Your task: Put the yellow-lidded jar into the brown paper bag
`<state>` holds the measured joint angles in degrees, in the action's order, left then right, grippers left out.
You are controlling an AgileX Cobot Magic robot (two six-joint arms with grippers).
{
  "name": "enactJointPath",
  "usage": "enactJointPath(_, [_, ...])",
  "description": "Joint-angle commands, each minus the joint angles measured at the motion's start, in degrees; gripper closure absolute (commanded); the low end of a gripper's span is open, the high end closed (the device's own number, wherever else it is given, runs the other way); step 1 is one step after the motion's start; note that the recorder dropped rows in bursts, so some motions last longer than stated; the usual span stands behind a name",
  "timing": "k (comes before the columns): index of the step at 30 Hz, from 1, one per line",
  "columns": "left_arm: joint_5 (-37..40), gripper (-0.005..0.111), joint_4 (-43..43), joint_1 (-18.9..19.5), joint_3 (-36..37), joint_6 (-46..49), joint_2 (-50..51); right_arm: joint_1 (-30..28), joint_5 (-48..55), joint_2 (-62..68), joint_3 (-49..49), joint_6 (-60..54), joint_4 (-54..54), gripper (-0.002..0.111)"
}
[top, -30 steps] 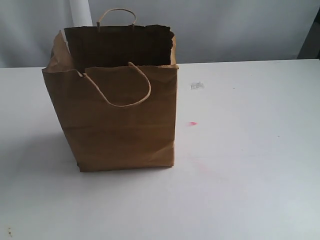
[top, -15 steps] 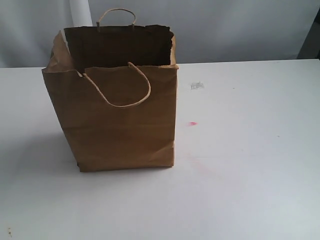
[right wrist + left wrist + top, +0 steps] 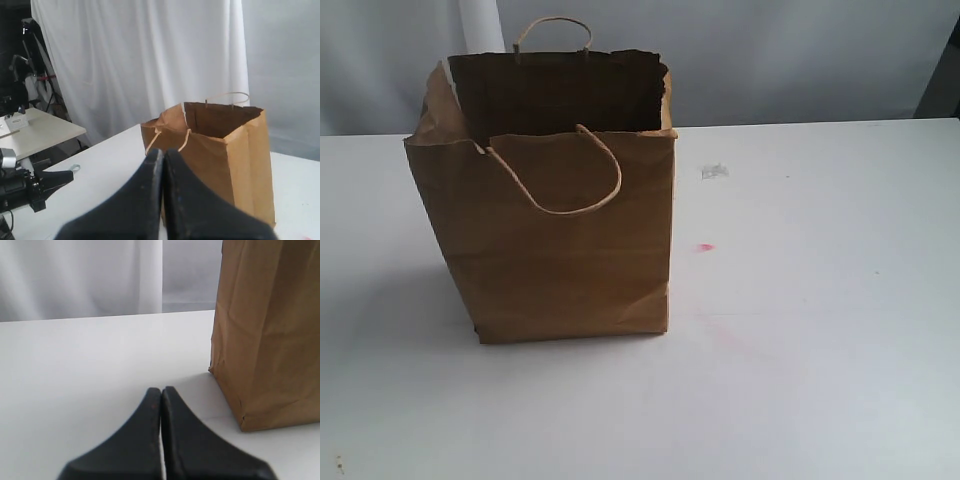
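White table [image 3: 820, 350], pale curtain behind. We've got the brown paper bag [image 3: 560, 250] standing upright on it, ragged mouth open, left of middle in the exterior view. 1 cord handle [image 3: 618, 180] flops down its front. The left gripper [image 3: 161, 392] is pinched fully together on nothing, in the air away from the bag. The right gripper [image 3: 162, 152] is the same, empty.

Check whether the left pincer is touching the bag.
Apart. The left wrist view shows a strip of white table between the tips of the shut left pincer and the bag.
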<state>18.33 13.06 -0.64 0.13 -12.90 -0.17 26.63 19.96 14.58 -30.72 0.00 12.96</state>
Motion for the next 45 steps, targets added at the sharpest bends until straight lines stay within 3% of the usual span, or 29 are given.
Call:
enactJointPath(1, [-0.5, 0.106, -0.2, -0.3, -0.1, -0.2, 0.2, 0.1, -2.1, -0.3, 3.5, 0.0, 0.6, 0.108])
enactJointPath(10, [-0.5, 0.106, -0.2, -0.3, -0.1, -0.2, 0.2, 0.1, -1.4, -0.3, 3.9, 0.0, 0.0, 0.108])
enactJointPath(18, [-0.5, 0.106, -0.2, -0.3, -0.1, -0.2, 0.2, -0.2, -1.5, -0.8, 4.1, -4.7, -6.9, 0.108])
enactJointPath(30, [-0.5, 0.106, -0.2, -0.3, -0.1, -0.2, 0.2, -13.7, -14.7, -12.7, 19.8, -9.0, -8.2, 0.108])
enactJointPath(38, [-0.5, 0.106, -0.2, -0.3, -0.1, -0.2, 0.2, -20.7, -15.8, -14.6, 29.0, -7.9, -6.1, 0.108])
enactJointPath(45, [-0.5, 0.106, -0.2, -0.3, -0.1, -0.2, 0.2, -28.0, -15.9, -14.6, 30.7, -7.7, -5.9, 0.108])
